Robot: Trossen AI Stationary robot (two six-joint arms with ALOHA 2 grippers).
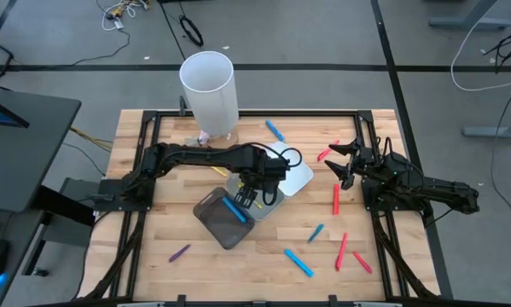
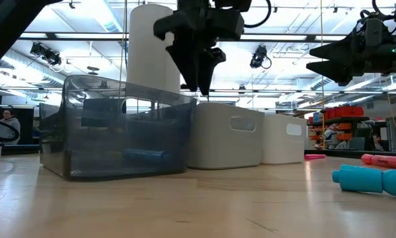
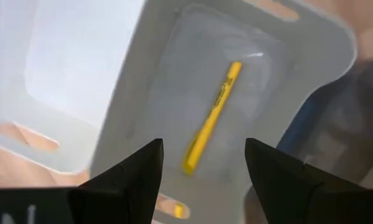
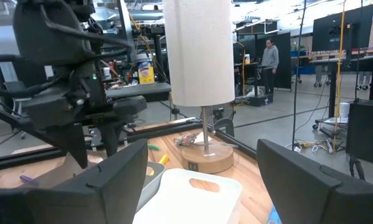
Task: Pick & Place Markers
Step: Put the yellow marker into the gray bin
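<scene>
Lying in the grey tray point(image 3: 142, 93), the yellow marker point(image 3: 211, 118) sits below the open left gripper point(image 3: 202, 171).

I'm looking at a grey floor point(image 1: 340, 34) crossed by dark lines, loose cables point(image 1: 485, 60) trailing over it. Beyond the wooden desk point(image 1: 153, 247), ceiling lights point(image 2: 65, 36) run in long bright rows, and a person point(image 4: 270, 59) stands by distant benches.

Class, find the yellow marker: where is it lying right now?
In the left wrist view, the yellow marker lies loose on the floor of a grey tray, directly below the left gripper, whose fingers are open.
</scene>
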